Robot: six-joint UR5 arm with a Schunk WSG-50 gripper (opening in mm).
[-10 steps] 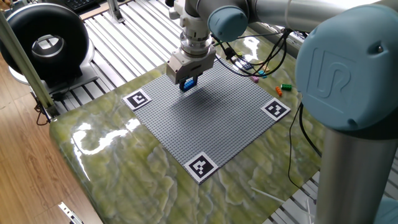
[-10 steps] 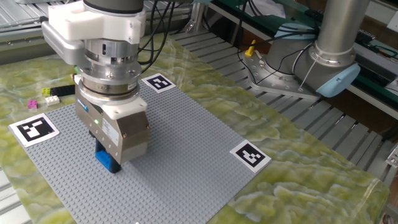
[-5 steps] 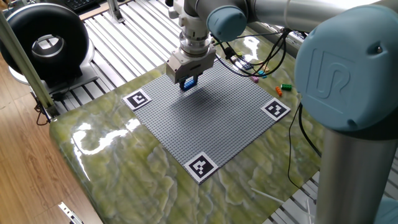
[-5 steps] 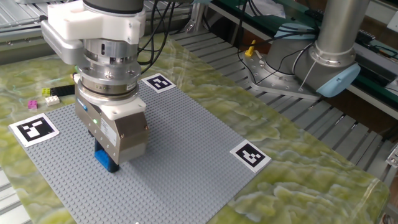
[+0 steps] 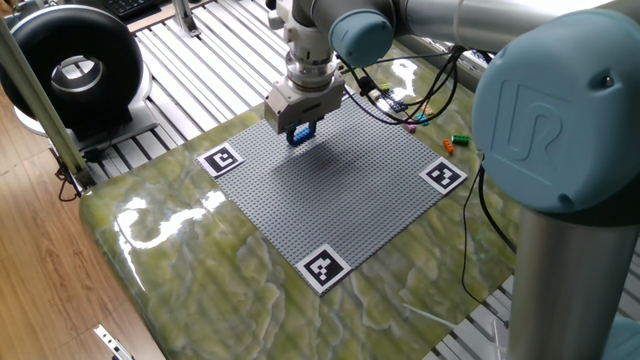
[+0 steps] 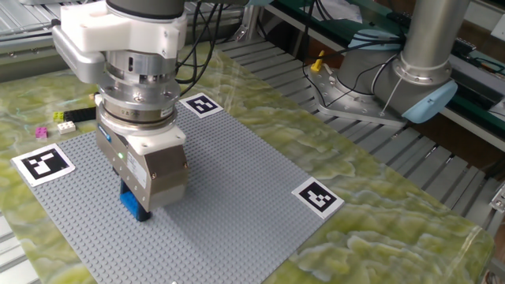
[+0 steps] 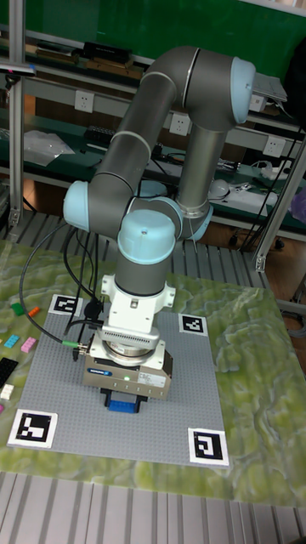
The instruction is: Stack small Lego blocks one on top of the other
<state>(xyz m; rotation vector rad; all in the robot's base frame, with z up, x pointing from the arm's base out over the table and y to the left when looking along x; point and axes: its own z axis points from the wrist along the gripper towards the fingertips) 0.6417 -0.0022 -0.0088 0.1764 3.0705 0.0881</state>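
Observation:
A blue Lego block point(image 5: 298, 135) point(image 6: 132, 203) point(image 7: 125, 403) shows between the fingers of my gripper point(image 5: 300, 130) point(image 6: 137, 199) point(image 7: 127, 396), which is shut on it. It hangs at or just above the grey baseplate point(image 5: 340, 190) point(image 6: 237, 197) point(image 7: 195, 382); I cannot tell whether it touches. Loose small blocks lie off the plate: pink point(image 5: 409, 127), orange point(image 5: 449, 146) and green point(image 5: 460, 138) ones, also a pink block point(image 6: 41, 132) and a yellow block point(image 6: 59, 116). In the tall view several blocks point(image 7: 29, 344) lie left of the plate.
Black-and-white marker tags point(image 5: 222, 159) point(image 5: 323, 268) point(image 5: 443, 175) sit at the baseplate corners. Cables point(image 5: 430, 95) hang from the arm to the gripper. A black round device point(image 5: 75, 65) stands off the table at the far left. The arm's grey column point(image 5: 575, 250) rises at the right.
The gripper with the blue block has barely moved. Nothing else has moved.

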